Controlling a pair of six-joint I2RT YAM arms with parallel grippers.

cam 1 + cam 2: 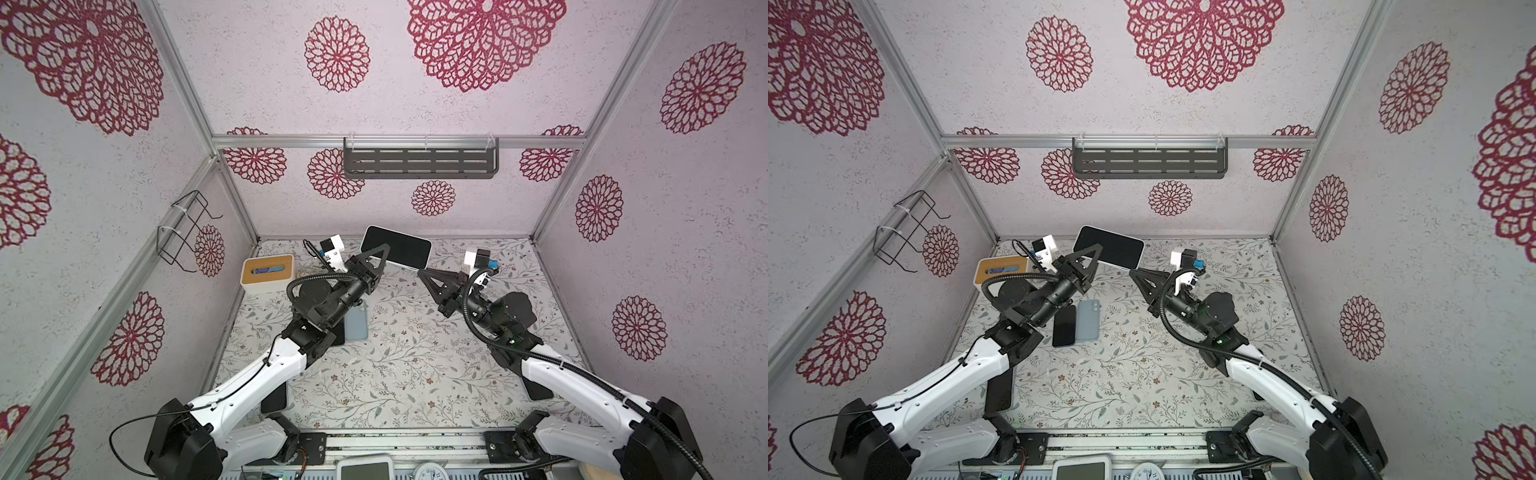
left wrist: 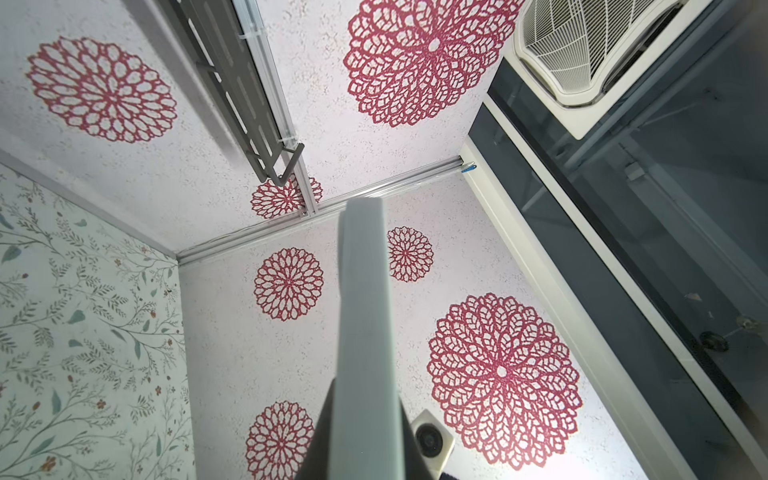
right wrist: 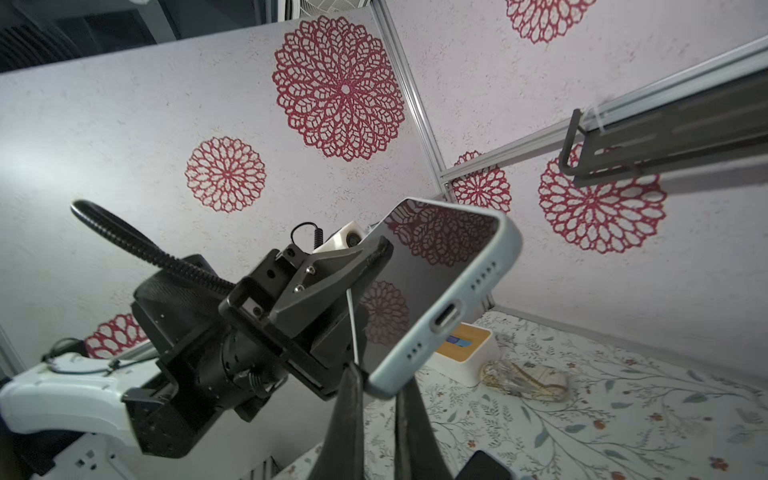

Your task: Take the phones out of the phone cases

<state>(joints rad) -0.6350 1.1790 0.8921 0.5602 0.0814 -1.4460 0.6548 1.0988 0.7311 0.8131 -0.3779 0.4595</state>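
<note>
A floral table (image 1: 415,374) holds a white, wood-topped tissue box (image 1: 268,272). Raised off the table, just right of the tissue box in both top views, a dark-screened phone (image 1: 397,247) sits inside its pale blue phone case (image 3: 478,286). The left gripper (image 1: 382,259) clamps the end nearer the tissue box. The right gripper (image 3: 378,390) pinches the case's far corner, jaws nearly together.

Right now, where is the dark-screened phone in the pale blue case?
In both top views the dark-screened phone in its pale blue case hangs mid-air at the back centre, held between the left jaws and the right jaws.
</note>
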